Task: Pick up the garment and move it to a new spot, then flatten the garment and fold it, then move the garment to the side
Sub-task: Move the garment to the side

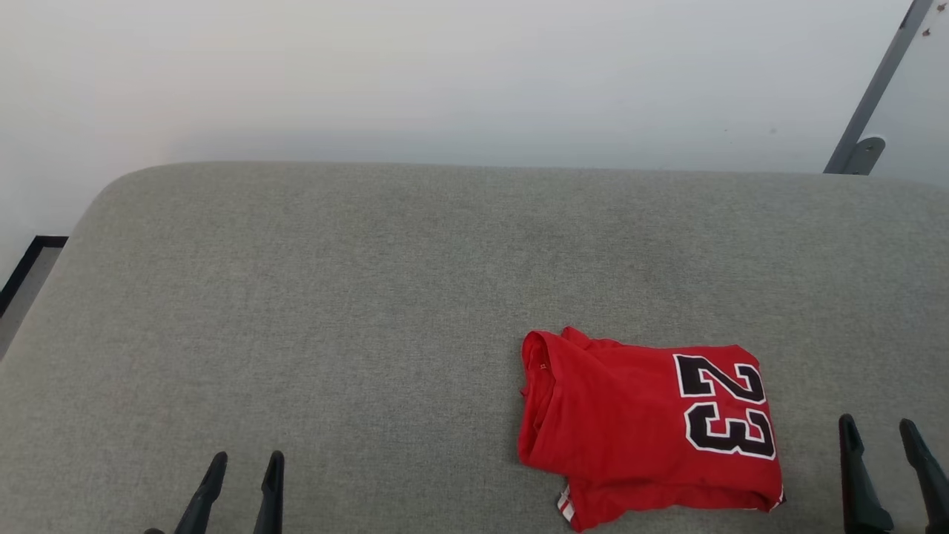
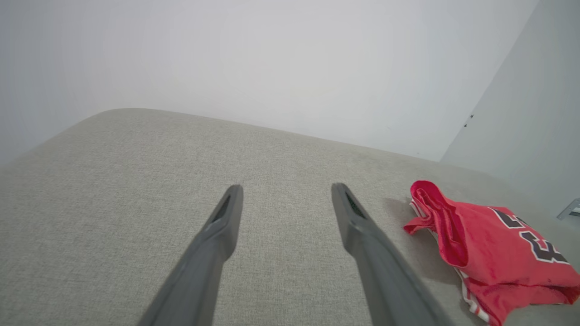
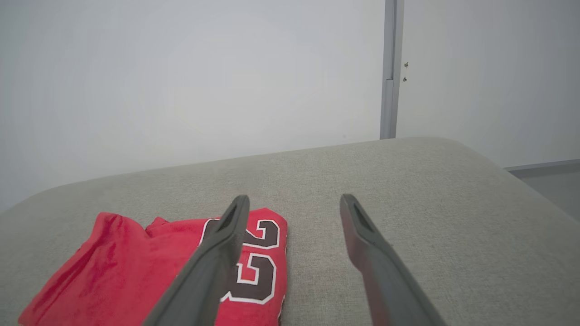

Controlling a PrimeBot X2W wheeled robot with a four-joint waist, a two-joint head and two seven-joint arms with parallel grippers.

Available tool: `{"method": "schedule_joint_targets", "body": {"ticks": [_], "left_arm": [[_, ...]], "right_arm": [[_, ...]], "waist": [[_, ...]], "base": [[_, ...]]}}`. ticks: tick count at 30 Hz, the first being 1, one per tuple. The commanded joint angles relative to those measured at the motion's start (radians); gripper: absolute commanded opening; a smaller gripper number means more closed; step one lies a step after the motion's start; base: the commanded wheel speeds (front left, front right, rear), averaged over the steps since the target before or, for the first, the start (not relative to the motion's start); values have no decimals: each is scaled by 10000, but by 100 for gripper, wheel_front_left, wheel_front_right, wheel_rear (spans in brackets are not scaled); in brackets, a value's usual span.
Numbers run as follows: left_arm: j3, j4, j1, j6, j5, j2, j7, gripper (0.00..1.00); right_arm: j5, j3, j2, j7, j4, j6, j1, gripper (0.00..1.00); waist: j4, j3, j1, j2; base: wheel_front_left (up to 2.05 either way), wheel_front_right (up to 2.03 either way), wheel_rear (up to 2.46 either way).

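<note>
The garment (image 1: 645,426) is a red jersey shirt with a black "23", lying folded into a compact rectangle on the grey cushion (image 1: 371,297), right of centre near the front edge. White-and-red striped trim peeks out at its lower left corner. My left gripper (image 1: 247,466) stands open at the lower left, well apart from the garment. My right gripper (image 1: 882,432) stands open just right of it, not touching. In the left wrist view the garment (image 2: 489,253) lies to the right of the open left gripper (image 2: 285,192). In the right wrist view the garment (image 3: 136,267) lies left of the open right gripper (image 3: 294,203).
The grey cushion has rounded far corners and ends against a white wall (image 1: 445,74). A grey metal post (image 1: 875,89) leans at the back right. A strip of floor with a dark skirting (image 1: 26,267) shows past the cushion's left edge.
</note>
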Motion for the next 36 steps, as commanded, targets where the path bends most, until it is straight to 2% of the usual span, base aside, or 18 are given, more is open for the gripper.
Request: {"method": "schedule_joint_targets", "body": {"ticks": [1,7,10,17,19,20,23,30,36], "left_arm": [[-44,-49,-100,25,22,24,-50,100],[-311,-123,-399,25,17,122,-50,100],[-431,-115,-633,25,-50,169,-50,100],[-990,-113,-1309,25,-288,300,-50,100],[-1162,-101,-1540,25,-308,349,-50,100],[-1162,-101,-1540,25,-308,349,-50,100],[-1360,-135,-1879,25,-356,348,-50,100],[-1694,-180,-2566,25,-567,388,-50,100],[-1945,-260,-3087,25,-780,450,-50,100]], "right_arm": [[-70,31,61,65,-59,0,-77,100],[-128,34,79,326,28,0,-246,100],[-22,22,-88,952,193,0,-426,100],[266,396,-1276,4482,346,0,-1579,100],[513,418,-1554,5667,304,0,-1977,100],[513,418,-1554,5667,304,0,-1977,100],[790,339,-1895,7242,263,-2,-2559,100],[1092,33,-1860,10520,471,0,-3411,100],[714,-115,-1549,12324,705,-2,-3585,100]], "waist": [[21,21,0,-1],[197,166,0,-1],[322,341,0,-1],[549,971,0,-1],[675,1163,0,-1],[675,1163,0,-1],[899,1443,0,-1],[1456,2052,0,-1],[1763,2526,0,-1]], "base": [[0,0,0],[0,0,0],[0,0,0],[0,0,0],[0,0,0],[0,0,0],[0,0,0],[0,0,0],[0,0,0]]}}
